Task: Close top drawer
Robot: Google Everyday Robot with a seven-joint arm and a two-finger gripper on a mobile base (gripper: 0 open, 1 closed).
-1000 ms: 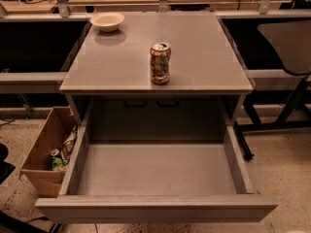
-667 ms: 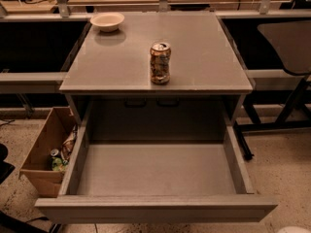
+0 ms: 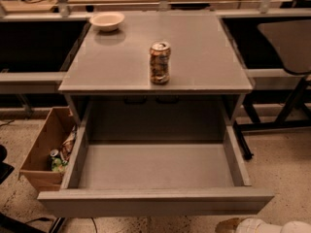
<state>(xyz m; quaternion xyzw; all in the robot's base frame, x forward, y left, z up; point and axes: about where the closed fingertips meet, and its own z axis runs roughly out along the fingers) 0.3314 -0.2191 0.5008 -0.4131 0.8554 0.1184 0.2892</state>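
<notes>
While the top drawer (image 3: 155,171) stands pulled fully out towards us, its deep grey interior lies bare and its plain front panel sits nearest the camera; that's the face to push, since there's no handle to hook. Down at the bottom right edge, just below and beyond the right end of that front, a pale rounded shape pokes in; I take it for the claw (image 3: 245,225), low and close, presumably lining up for a shove; whether it's released or clenched, I cannot tell. Up on the tabletop (image 3: 204,57) a soda can (image 3: 159,62) stands upright near the front edge, with a pale bowl (image 3: 107,21) well back at the left corner; a gentle push looks wise, as a slam could rock that can. A cardboard box (image 3: 41,149) of rubbish sits on the floor beside the drawer's left wall, clear of its travel.
</notes>
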